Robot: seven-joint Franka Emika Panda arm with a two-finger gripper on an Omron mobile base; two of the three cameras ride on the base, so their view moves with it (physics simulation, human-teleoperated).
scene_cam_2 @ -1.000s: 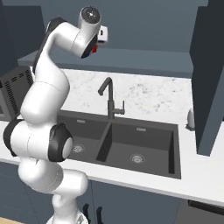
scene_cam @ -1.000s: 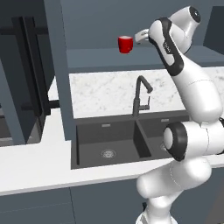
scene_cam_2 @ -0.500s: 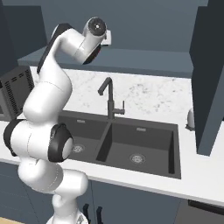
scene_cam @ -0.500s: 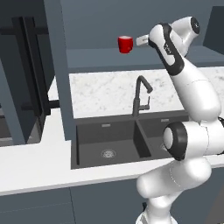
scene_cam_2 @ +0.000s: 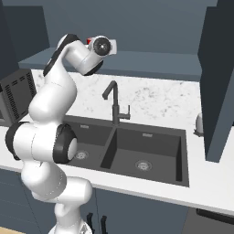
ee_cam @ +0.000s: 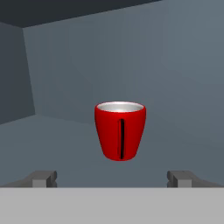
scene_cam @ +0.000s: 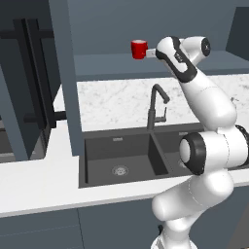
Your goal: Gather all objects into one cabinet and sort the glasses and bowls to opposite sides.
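Red cup point(ee_cam: 120, 130) stands upright on the blue shelf point(scene_cam: 112, 63) above the sink point(scene_cam: 126, 155).
Gripper point(ee_cam: 113, 178) is wide apart, cup at 12 o'clock ahead of it, not touching.

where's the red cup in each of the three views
Left base view: red cup upper middle, upright on the shelf, just left of the hand.
Right base view: a red sliver upper left, behind the hand.
Hand view: centre, ahead of the open gripper.
Shared landmark: black faucet.
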